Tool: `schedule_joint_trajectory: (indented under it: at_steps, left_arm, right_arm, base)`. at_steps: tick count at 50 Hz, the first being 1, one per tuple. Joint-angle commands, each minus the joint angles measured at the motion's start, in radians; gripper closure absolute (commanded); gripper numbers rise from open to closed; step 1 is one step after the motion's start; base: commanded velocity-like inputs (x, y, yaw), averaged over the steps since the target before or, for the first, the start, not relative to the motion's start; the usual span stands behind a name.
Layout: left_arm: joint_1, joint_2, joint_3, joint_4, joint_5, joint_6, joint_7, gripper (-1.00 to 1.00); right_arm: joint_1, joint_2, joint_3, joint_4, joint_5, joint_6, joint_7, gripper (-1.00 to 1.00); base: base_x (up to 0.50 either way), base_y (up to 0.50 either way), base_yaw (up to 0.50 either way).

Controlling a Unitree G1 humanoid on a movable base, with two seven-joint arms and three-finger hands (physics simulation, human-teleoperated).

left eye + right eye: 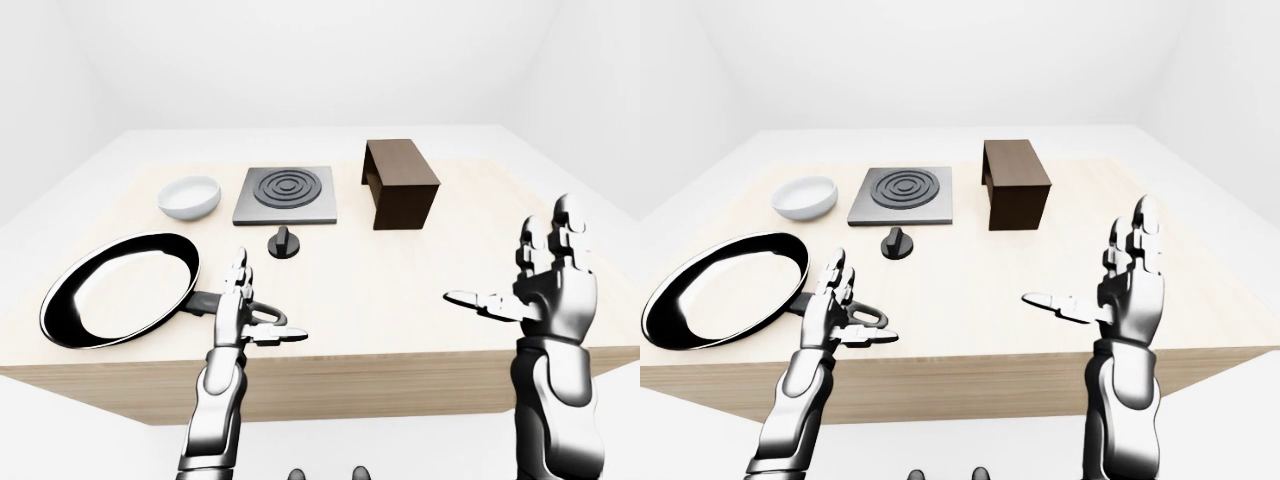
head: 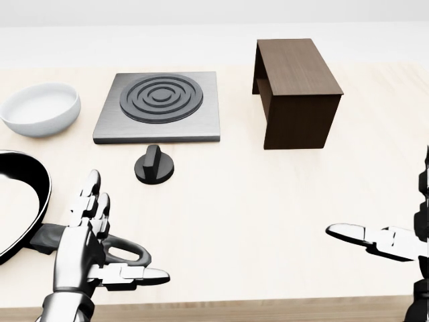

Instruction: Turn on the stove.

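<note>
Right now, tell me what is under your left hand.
Under the left hand lies the frying pan's handle with its loop end on the wooden table. The hand covers the handle's middle; whether it touches is unclear.

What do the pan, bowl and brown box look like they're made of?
Pan: looks like polished metal, with a mirror-like rim and bright reflections inside; handle is dark and duller, possibly plastic.
Bowl: plain white with a soft sheen, probably glazed ceramic.
Brown box: dark wood, faint grain lines, matte.
All are simulator renders, so these are guesses from appearance.
</note>
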Motion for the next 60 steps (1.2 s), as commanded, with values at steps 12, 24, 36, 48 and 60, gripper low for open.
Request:
schedule_joint_trajectory:
  at_steps: [12,24,36,48,60]
  left_arm:
    - [0.003,-0.001,-0.004,0.001,0.003,-0.002,-0.001,-1.0]
    - [0.004,-0.002,-0.006,0.01,0.005,-0.011,-0.001,-1.0]
    - [0.003,-0.003,-0.008,0.014,0.007,-0.014,0.0,-1.0]
    - [0.006,-0.003,-0.011,0.006,0.011,-0.01,0.001,-1.0]
    - [0.012,-0.005,-0.017,-0.005,0.014,-0.008,0.0,-1.0]
  right_arm:
    - [-0.003,-0.008,-0.039,-0.086,0.021,0.0,0.0,-1.0]
    - [0.001,-0.004,-0.033,-0.081,0.012,0.0,0.012,-1.0]
    - [0.004,-0.002,-0.03,-0.085,0.009,0.0,0.016,-1.0]
    - [0.006,-0.001,-0.025,-0.077,0.005,0.0,0.025,-1.0]
    - [0.009,0.001,-0.019,-0.081,-0.001,0.0,0.033,-1.0]
  base:
    - [0.0,0.0,0.0]
    - [0.21,0.0,0.0]
    - [0.26,0.0,0.0]
    - [0.26,0.0,0.0]
    - [0.26,0.0,0.0]
